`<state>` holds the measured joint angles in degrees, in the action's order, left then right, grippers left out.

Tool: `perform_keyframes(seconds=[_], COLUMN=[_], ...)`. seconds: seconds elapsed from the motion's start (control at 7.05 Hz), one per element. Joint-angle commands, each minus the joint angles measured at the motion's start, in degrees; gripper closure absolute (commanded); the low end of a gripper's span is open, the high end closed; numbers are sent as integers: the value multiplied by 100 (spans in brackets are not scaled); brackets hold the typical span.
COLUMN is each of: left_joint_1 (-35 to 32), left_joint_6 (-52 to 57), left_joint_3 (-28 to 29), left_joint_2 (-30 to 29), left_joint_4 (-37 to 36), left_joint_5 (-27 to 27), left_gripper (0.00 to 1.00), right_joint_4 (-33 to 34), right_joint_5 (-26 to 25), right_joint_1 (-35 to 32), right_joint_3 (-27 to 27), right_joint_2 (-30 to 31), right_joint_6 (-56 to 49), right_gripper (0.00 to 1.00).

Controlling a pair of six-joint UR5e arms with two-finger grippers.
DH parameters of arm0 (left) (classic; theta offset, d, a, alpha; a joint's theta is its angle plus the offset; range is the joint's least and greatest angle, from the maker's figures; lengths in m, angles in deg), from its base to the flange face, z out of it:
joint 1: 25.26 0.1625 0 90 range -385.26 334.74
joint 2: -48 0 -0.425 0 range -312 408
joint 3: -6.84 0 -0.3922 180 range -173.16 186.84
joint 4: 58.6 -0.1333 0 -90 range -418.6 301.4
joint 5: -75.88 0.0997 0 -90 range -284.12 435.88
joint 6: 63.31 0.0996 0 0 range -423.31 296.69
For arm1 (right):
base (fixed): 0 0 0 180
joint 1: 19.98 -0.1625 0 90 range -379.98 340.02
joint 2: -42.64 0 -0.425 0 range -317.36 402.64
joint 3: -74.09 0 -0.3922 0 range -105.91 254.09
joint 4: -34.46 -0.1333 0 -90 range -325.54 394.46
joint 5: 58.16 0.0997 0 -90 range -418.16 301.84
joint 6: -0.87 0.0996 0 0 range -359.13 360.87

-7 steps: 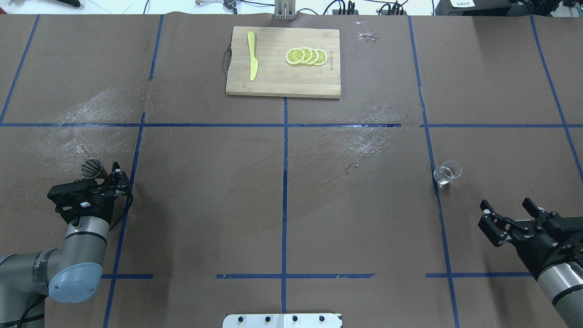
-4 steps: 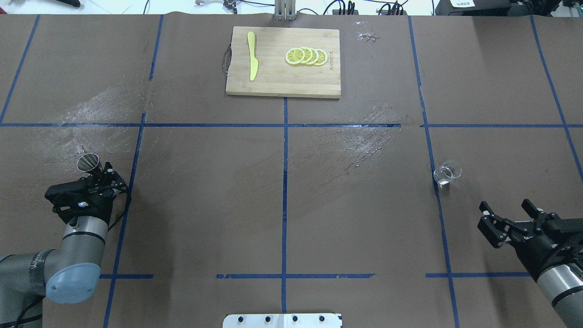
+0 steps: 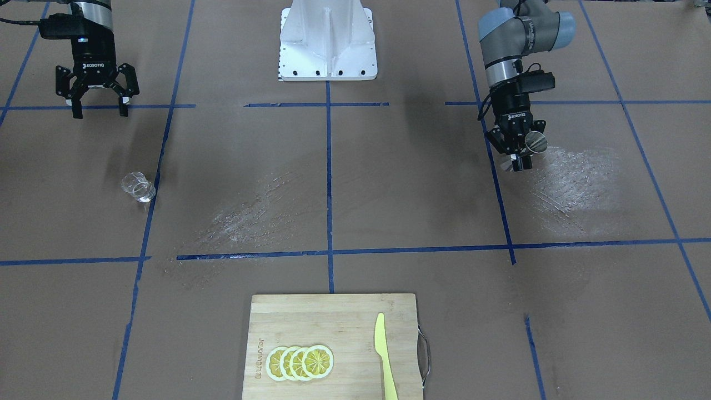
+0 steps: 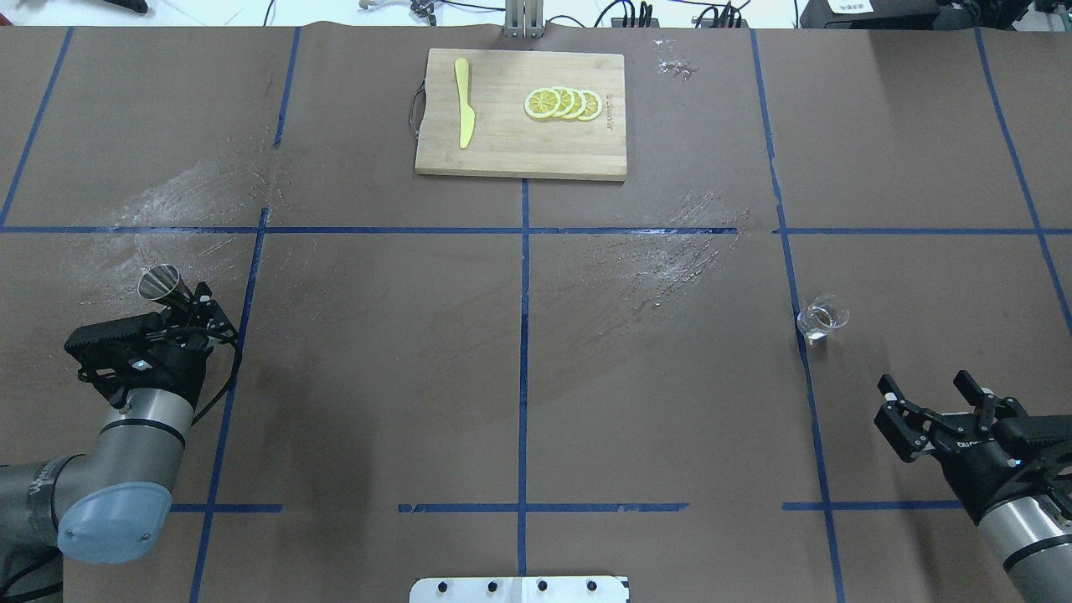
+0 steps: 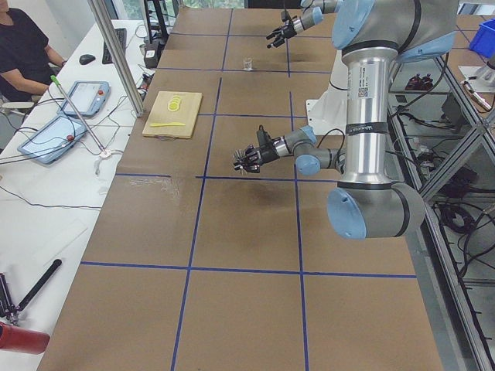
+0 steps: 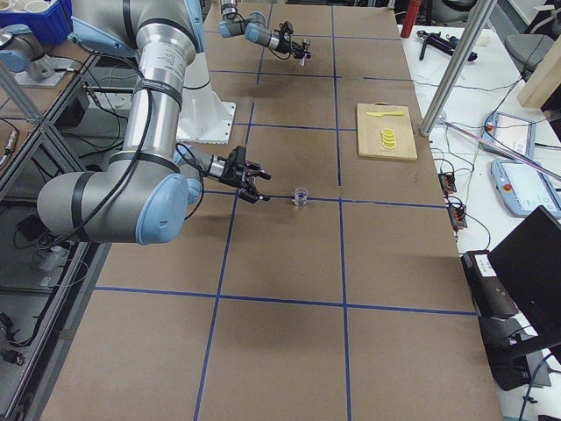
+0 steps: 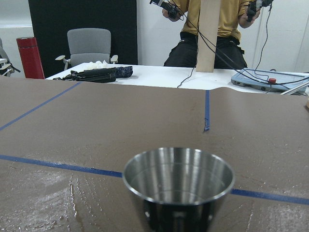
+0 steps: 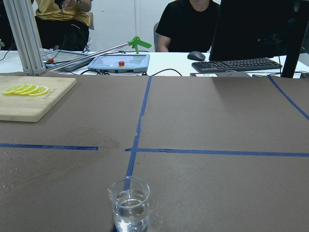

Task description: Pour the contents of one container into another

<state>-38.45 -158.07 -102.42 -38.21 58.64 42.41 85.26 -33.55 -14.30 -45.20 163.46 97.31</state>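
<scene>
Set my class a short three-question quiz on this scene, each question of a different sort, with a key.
1. True or false: the right gripper is shut on the glass tumbler.
2. What does the left gripper hold? A) the steel jigger B) a spoon C) a bottle
3. How many lemon slices lie on the cutting board?
Key: 1 false, it is open and clear of the tumbler; 2 A; 3 four.
</scene>
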Motion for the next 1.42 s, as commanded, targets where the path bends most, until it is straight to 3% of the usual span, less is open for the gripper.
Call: perform_keyframes(seconds=[0.0, 0.28, 1.28], left_joint_1=[-8, -69, -210], left_joint_6=[141, 151, 151], left_joint_3=[-34, -7, 2], left_joint_2=[-79, -141, -185], left_joint_4=[1, 45, 89], left_joint_5=[-2, -19, -37], left_gripper=[100, 100, 100], right_joint_4=[0, 0, -26], right_joint_5=[-316, -457, -238], right_joint_1=[21, 12, -1174], right_joint_3=[457, 949, 2304], right_joint_2=[-531, -945, -2353], right_joint_6=[41, 24, -662], right_gripper=[0, 0, 0])
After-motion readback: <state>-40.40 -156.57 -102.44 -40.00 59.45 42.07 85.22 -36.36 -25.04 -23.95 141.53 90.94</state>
